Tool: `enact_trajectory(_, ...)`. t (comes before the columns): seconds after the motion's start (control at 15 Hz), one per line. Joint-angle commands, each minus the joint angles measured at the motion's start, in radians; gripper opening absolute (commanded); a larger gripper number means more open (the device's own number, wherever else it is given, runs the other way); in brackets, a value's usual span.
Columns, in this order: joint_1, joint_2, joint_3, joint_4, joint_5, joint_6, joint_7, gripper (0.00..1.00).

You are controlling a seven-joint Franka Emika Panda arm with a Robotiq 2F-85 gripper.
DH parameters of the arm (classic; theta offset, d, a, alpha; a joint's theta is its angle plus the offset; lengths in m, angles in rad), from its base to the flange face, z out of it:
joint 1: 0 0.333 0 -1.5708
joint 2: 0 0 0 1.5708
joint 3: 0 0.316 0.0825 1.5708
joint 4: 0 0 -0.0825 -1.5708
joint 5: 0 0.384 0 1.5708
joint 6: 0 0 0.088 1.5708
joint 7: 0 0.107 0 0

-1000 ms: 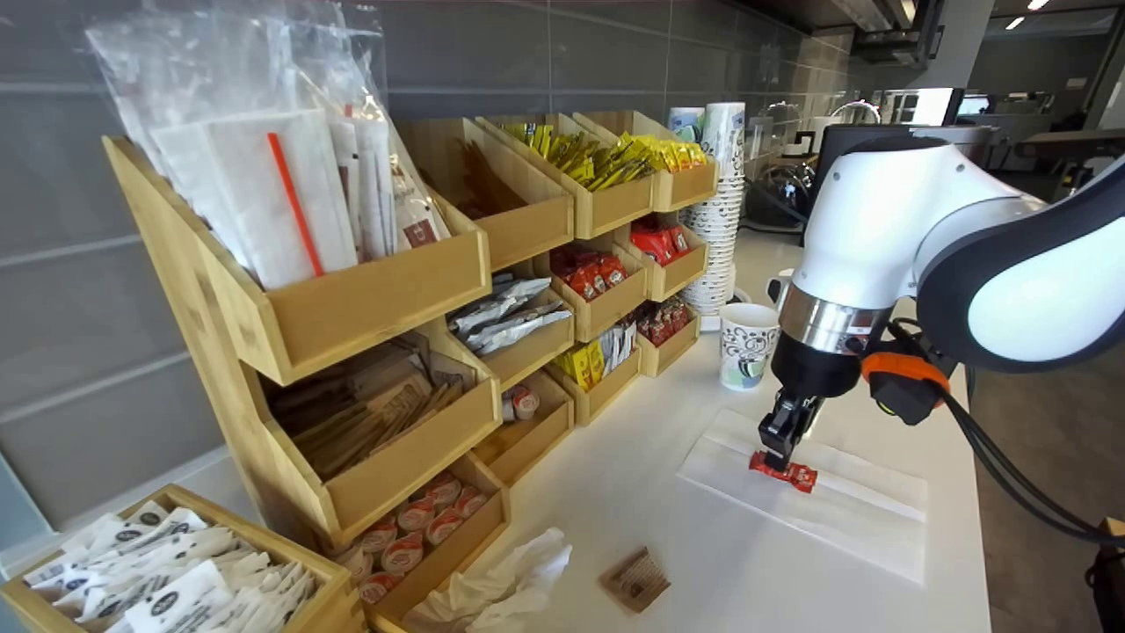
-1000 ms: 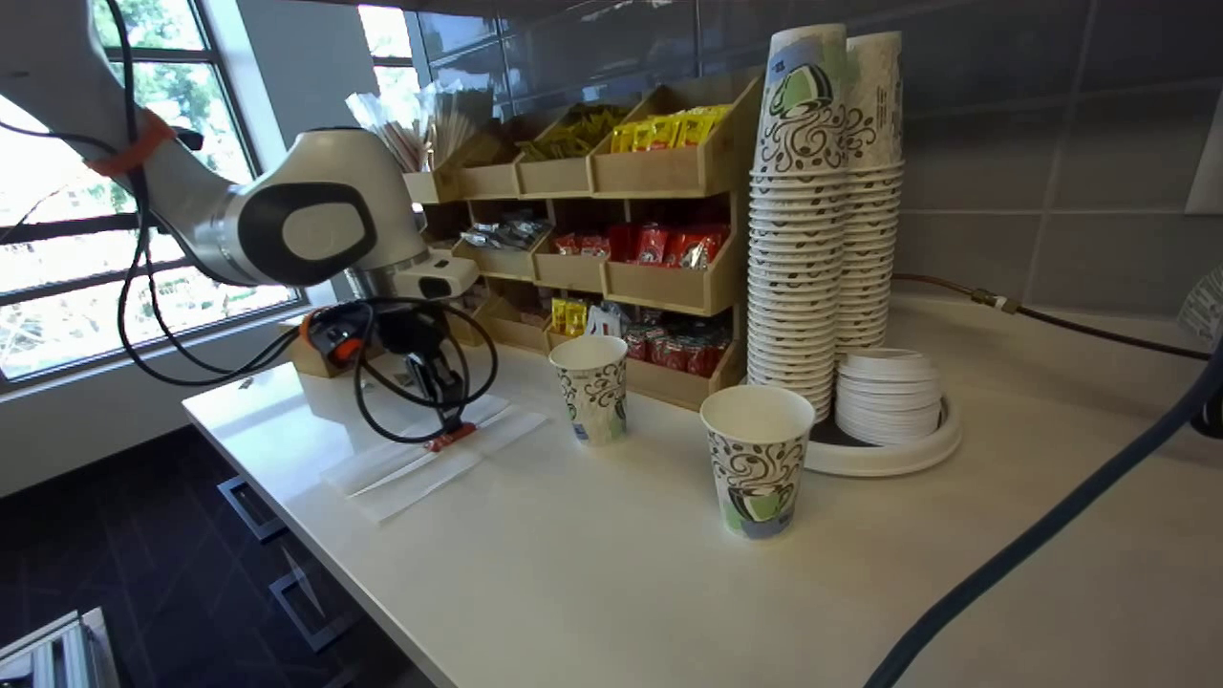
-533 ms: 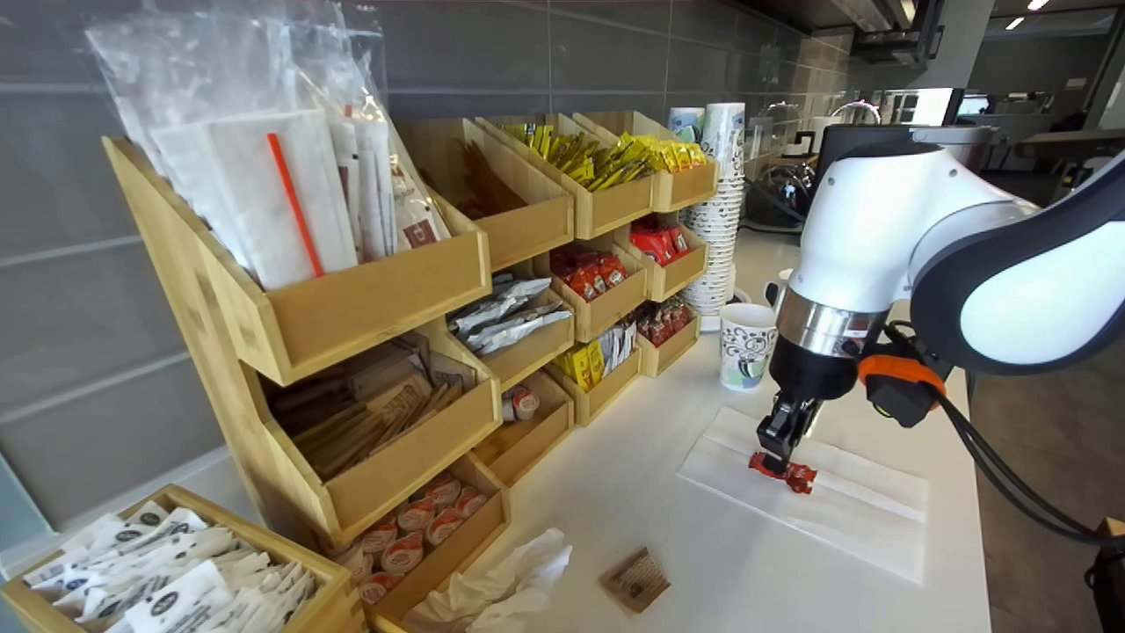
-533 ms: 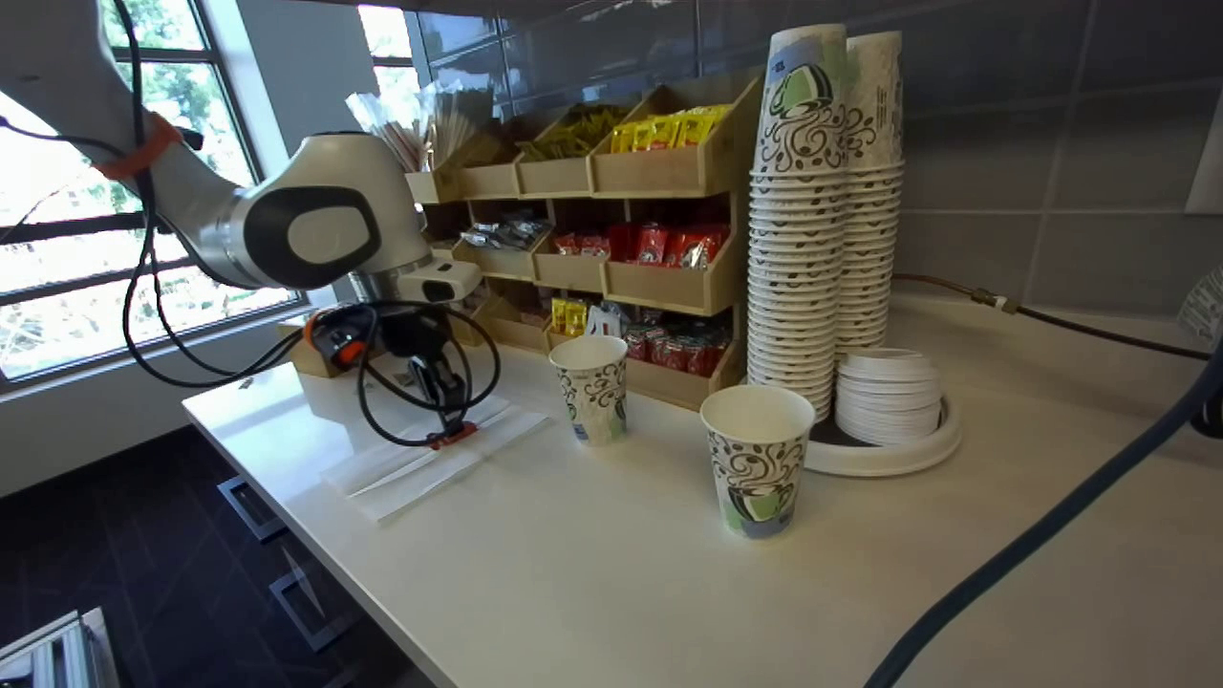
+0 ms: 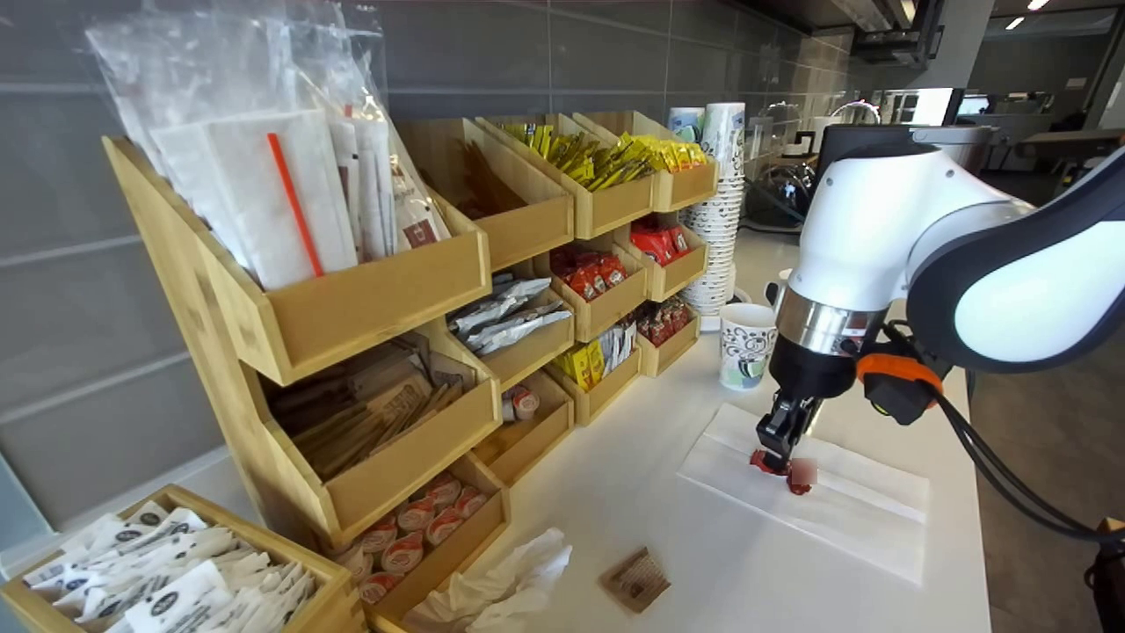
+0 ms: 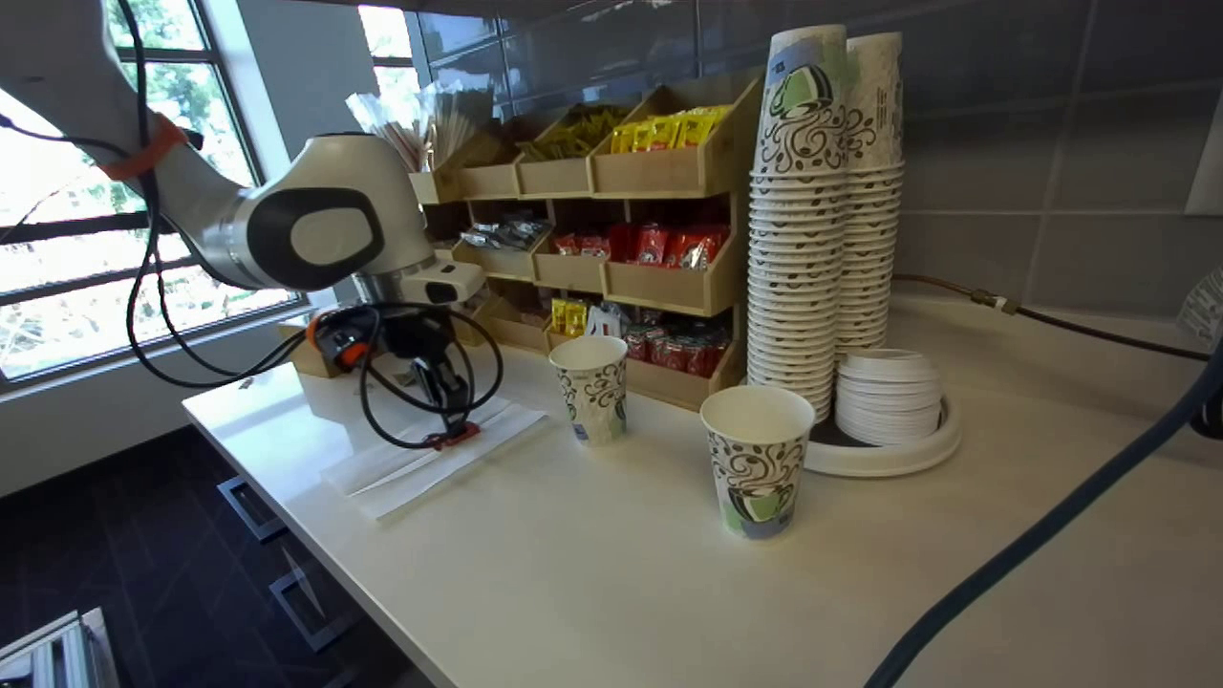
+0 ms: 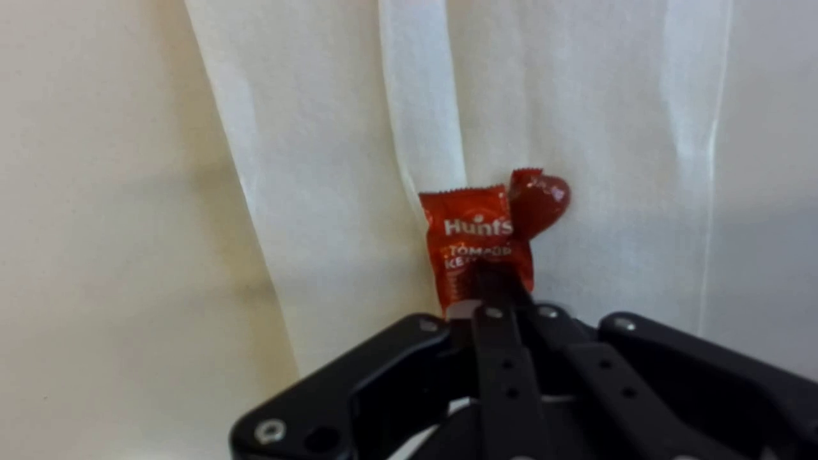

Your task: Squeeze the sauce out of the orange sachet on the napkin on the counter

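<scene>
The red sachet (image 7: 470,227) is pinched in my gripper (image 7: 503,284), the fingertips closed on it so that its printed face, marked as tomato ketchup, sticks out ahead of them in the wrist view. It sits down on the napkin (image 7: 319,160). A glossy blob of sauce (image 7: 542,201) bulges right beside the printed part; where exactly the packet has opened, I can't tell.

So I judge the squeeze to be well under way: the packet is gripped, in place over the paper and giving up its contents. How much remains inside is hidden from me. What is left, I think, is more pressure, then letting go.

The napkin lies spread on the table (image 5: 615,492), near a paper cup (image 5: 747,343), with the wooden rack (image 5: 387,470) farther off.
</scene>
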Motion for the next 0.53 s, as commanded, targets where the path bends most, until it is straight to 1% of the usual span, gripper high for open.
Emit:
enact_trajectory(0.0, 0.011, 0.017, -0.015, 0.013, -0.025, 0.015, 0.018, 0.0)
enact_trajectory(0.47, 0.015, 0.005, -0.012, 0.015, -0.036, 0.019, 0.027, 0.0)
